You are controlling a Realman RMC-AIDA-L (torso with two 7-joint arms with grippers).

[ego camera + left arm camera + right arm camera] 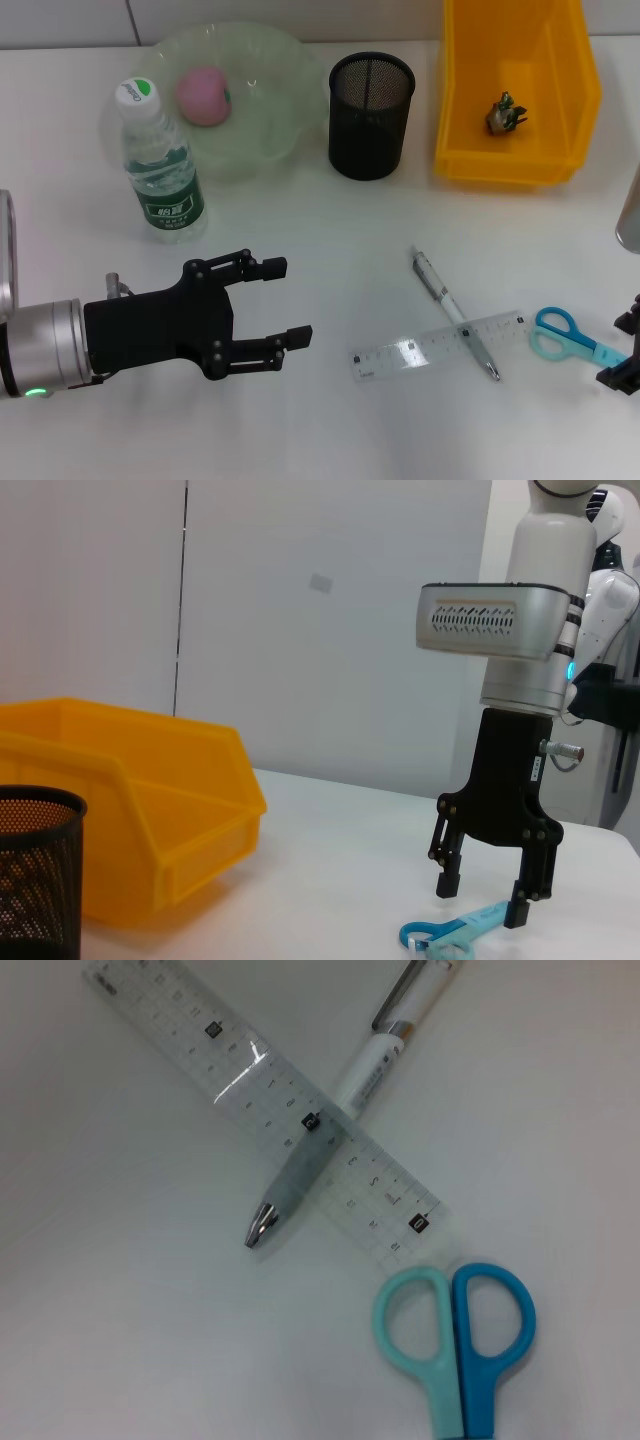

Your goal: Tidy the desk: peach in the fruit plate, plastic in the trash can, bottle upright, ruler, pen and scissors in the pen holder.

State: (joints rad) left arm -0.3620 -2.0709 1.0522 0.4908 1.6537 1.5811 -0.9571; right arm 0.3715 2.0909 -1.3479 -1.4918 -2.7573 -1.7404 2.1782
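White desk (pixel 330 420): open room centre-front, between L arm and the stationery. Yellow bin (pixel 515 90) back right, crumpled plastic (pixel 505 113) inside. Fruit plate (pixel 225 100) back left, peach (pixel 204 96) in it. Left gripper (pixel 285 305) low over desk front-left, fingers spread, holding nothing, pointing right. Bottle (pixel 160 165) upright beside plate (green label, text unreadable). Mesh pen holder (pixel 371 115) between plate and bin. Right gripper (pixel 490 900) at right edge, above the scissors' blade end, fingers apart. Ruler (pixel 440 345) long axis approx left-right, lying over the pen (pixel 455 312), pen diagonal, tip toward front. Scissors (pixel 565 335) just right of ruler, handles toward it.
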